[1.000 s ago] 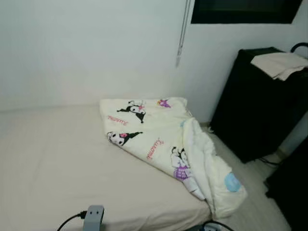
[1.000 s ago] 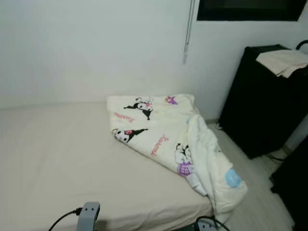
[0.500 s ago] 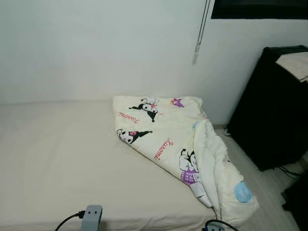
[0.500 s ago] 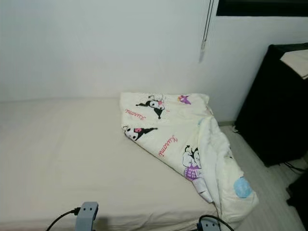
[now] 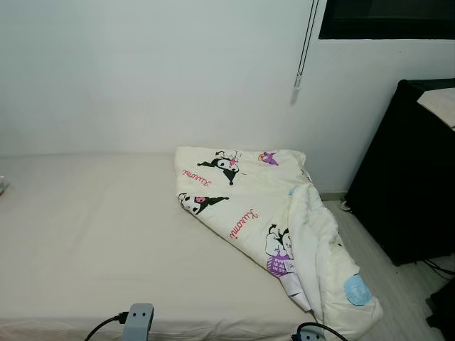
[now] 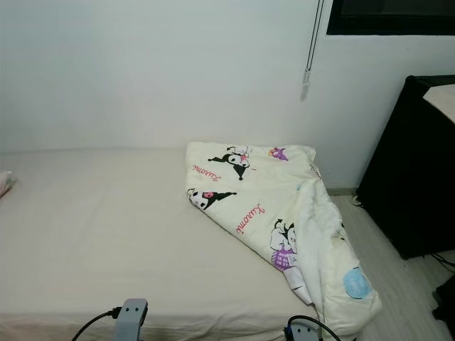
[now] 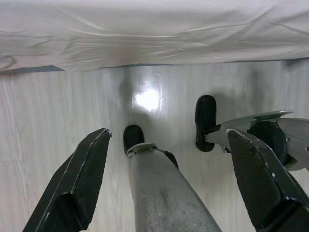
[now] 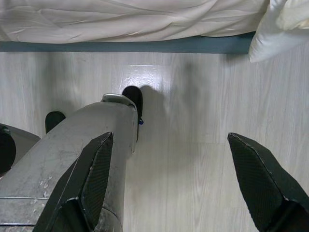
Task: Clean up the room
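A cream blanket (image 5: 263, 213) printed with cartoon characters lies crumpled on the right end of a low bed (image 5: 99, 241), and its corner hangs over the bed's edge toward the floor. Both arms hang down at my sides. In the left wrist view my left gripper (image 7: 169, 179) is open above the wooden floor, with my own leg between the fingers (image 7: 77, 183). The right gripper (image 8: 169, 179) is open as well, over the floor beside the bed's edge.
A black cabinet (image 5: 412, 177) stands to the right of the bed against the white wall. A blind cord (image 5: 304, 50) hangs just left of a dark window (image 5: 387, 18). Pale wood floor (image 5: 387, 273) runs between bed and cabinet. Something small lies at the bed's far left edge (image 5: 3, 186).
The camera has swung to the left: blanket and cabinet have slid right in the picture, and more of the bed's left side shows. Nothing in the room has moved.
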Motion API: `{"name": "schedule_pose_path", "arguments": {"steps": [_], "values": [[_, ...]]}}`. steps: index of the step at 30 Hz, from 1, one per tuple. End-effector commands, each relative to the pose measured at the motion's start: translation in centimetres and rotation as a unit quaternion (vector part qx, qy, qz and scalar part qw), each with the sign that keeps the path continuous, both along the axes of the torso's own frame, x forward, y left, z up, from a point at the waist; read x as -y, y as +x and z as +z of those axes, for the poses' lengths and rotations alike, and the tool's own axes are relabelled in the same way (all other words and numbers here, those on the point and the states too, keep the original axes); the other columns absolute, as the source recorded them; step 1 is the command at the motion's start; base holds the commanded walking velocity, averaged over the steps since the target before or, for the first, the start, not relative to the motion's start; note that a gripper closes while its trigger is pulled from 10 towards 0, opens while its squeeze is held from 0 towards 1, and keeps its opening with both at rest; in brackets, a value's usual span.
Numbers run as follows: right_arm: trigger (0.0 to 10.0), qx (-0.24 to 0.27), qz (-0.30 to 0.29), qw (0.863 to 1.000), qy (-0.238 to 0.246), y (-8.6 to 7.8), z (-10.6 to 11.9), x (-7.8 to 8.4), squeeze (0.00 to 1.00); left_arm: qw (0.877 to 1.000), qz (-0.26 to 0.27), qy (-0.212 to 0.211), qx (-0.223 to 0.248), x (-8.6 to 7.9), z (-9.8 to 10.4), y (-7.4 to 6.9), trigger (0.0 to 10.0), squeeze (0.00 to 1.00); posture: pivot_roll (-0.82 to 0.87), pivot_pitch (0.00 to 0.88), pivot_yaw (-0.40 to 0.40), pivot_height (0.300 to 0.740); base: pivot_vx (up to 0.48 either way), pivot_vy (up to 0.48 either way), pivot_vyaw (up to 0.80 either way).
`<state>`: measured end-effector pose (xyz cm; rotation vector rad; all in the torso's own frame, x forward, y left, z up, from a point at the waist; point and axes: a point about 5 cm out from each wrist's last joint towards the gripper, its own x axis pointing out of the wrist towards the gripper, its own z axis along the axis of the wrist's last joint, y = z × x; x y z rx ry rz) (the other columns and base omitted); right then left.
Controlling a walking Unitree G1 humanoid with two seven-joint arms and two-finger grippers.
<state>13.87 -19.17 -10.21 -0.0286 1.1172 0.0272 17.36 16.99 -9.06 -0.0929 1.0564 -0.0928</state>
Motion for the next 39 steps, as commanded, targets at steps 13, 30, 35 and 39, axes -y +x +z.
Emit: {"name": "schedule_pose_path", "arguments": {"steps": [13, 30, 35, 39], "values": [[10.0, 0.006, 0.006, 1.000, -0.003, 0.02, 0.01, -0.12, 0.00, 1.000, -0.006, 0.000, -0.004, 0.08, -0.01, 0.01, 10.0, 0.00, -0.02, 0.000, -0.012, 0.740, 0.000, -0.331, 0.51], [10.0, -0.004, -0.002, 1.000, 0.001, -0.43, -0.19, -0.30, 0.00, 1.000, -0.004, -0.002, -0.003, -0.02, 0.04, 0.08, 10.0, 0.00, -0.02, 0.000, -0.005, 0.740, 0.000, -0.467, 0.00], [10.0, -0.006, -0.004, 1.000, -0.001, -0.49, -0.21, -0.28, 0.00, 1.000, -0.003, -0.003, -0.004, 0.00, 0.00, -0.01, 10.0, 0.00, -0.02, 0.000, -0.006, 0.740, 0.000, -0.439, 0.00], [10.0, 0.002, -0.021, 1.000, 0.012, -0.25, -0.13, -0.36, 0.00, 1.000, 0.001, 0.000, -0.006, -0.05, -0.05, -0.11, 10.0, 0.00, -0.02, 0.000, -0.006, 0.740, 0.000, -0.216, 0.00]]}}
